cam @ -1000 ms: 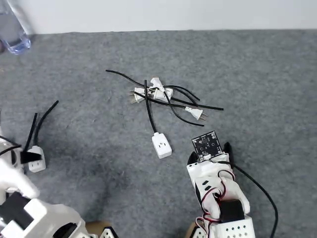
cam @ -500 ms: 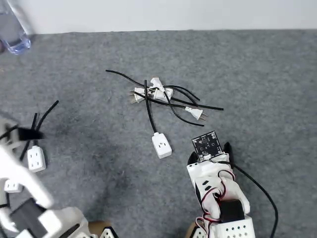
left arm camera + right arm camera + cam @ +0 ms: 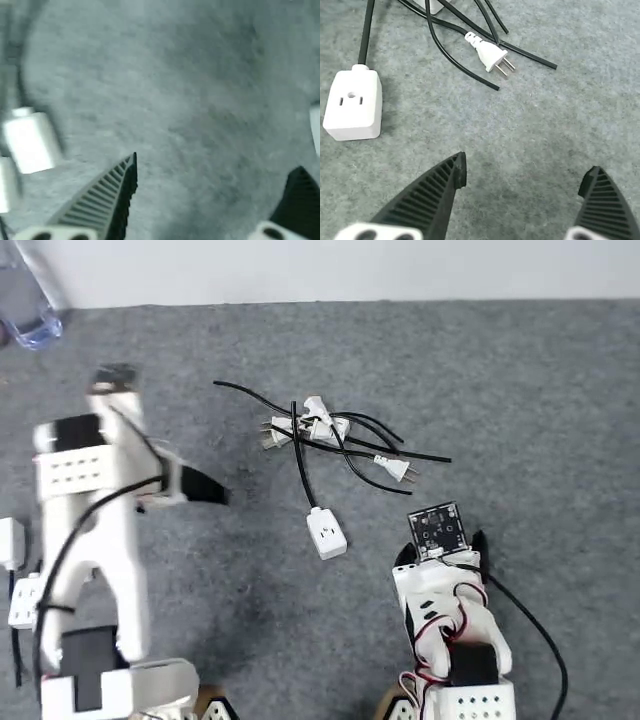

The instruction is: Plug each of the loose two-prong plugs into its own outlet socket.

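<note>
Left tool (image 3: 216,165): fingers spread wide, holding nothing, above the bare grey tabletop (image 3: 520,390). Right tool (image 3: 527,162): fully open and empty, at the near side. One outlet socket (image 3: 352,104) lies far-left of it and one two-prong plug (image 3: 487,50) beyond it; it touches neither. Two white blocks (image 3: 22,600) lie at the left edge. More white pieces sit in the cable tangle (image 3: 320,425) at centre; their number cannot be told.

Two arms (image 3: 85,530); at least four outlet sockets (image 3: 326,533); at least two plugs (image 3: 397,469).
</note>
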Controlling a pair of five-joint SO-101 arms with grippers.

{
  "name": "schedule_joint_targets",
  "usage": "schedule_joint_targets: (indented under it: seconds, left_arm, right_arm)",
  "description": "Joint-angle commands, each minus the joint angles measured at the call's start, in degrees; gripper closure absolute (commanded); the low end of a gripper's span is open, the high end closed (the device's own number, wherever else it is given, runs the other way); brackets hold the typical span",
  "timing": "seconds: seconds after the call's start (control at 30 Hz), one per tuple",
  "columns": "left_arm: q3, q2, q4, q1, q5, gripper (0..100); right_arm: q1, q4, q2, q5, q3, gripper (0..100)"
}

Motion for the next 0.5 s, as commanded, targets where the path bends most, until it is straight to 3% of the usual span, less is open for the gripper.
schedule_joint_targets:
  seconds: [0.0, 0.17, 0.47]
  left_arm:
    - [2.4, 1.2, -2.9, 6.8, 0.2, 57]
    - [3.9, 2.6, -9.5, 15.0, 0.8, 57]
    - [3.8, 9.4, -21.9, 24.6, 18.5, 57]
  right_arm:
    - [0.6, -1.2, -0.2, 0.4, 0.9, 64.6]
    - [0.6, -1.9, -0.2, 0.4, 0.9, 64.7]
    - [0.6, -1.9, -0.2, 0.4, 0.9, 64.7]
